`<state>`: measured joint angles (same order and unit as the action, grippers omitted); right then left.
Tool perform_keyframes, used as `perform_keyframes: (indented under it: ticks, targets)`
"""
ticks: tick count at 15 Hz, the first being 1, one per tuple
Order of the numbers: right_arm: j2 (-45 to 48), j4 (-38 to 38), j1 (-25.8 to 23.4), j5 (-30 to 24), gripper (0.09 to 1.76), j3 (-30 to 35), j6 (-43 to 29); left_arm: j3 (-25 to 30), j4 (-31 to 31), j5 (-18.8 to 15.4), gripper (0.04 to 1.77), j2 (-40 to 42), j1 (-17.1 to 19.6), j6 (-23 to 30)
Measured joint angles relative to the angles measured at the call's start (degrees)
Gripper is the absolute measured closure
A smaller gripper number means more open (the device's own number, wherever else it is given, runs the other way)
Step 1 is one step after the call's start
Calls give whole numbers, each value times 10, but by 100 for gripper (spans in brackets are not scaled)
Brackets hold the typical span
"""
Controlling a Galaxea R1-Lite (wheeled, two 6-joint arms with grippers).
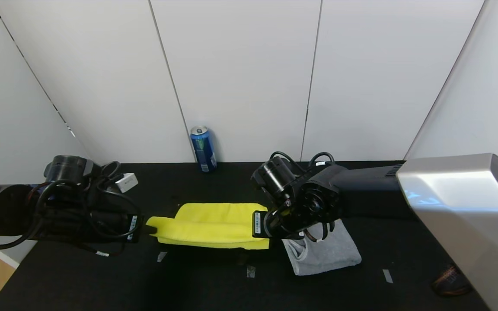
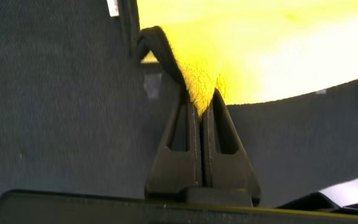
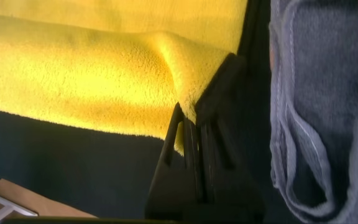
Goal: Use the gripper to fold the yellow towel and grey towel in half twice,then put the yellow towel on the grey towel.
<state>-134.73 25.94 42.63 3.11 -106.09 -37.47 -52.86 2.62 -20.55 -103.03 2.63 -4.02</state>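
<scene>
I have both arms on the yellow towel (image 1: pixel 214 224), one at each short end. My left gripper (image 2: pixel 202 102) is pinched tight on the left corner of the cloth, and my right gripper (image 3: pixel 191 124) is pinched just as tight on the right corner, so the towel hangs or stretches between them as a long strip. It sits near the middle of the black table (image 1: pixel 188 280), already doubled over once by the look of the layered edge running along it.

What matters for the next move is that the strip's long axis runs straight from one gripper to the other, left to right across my front. Neither arm is nearer; each has its own end. To make the second fold, I judge the held long edge has to travel across that axis and land on the rest of the towel, so both arms must carry it together toward the back.

The grey towel (image 1: pixel 324 255) lies just beside the yellow one's right end, partly under my right wrist, bunched into a small folded bundle with its long side pointing toward me. A blue can (image 1: pixel 203 148) stands well back by the wall, out of the way.
</scene>
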Motion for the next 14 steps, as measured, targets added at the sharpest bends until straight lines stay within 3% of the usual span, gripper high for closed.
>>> perform_keyframes:
  ticks: [6,9,11,14]
  targets:
    - [-50,-5,-18,0,171,-64,15,-21,-107,0,170,-72,-1,0]
    - [-63,-11,-21,0,168,-69,26,-36,-115,2,170,-100,-8,0]
    - [-67,-20,-24,1,133,-70,31,-41,-116,6,170,-114,-11,0]
    - [-71,-37,-30,5,95,-70,33,-49,-117,9,120,-125,-7,1]
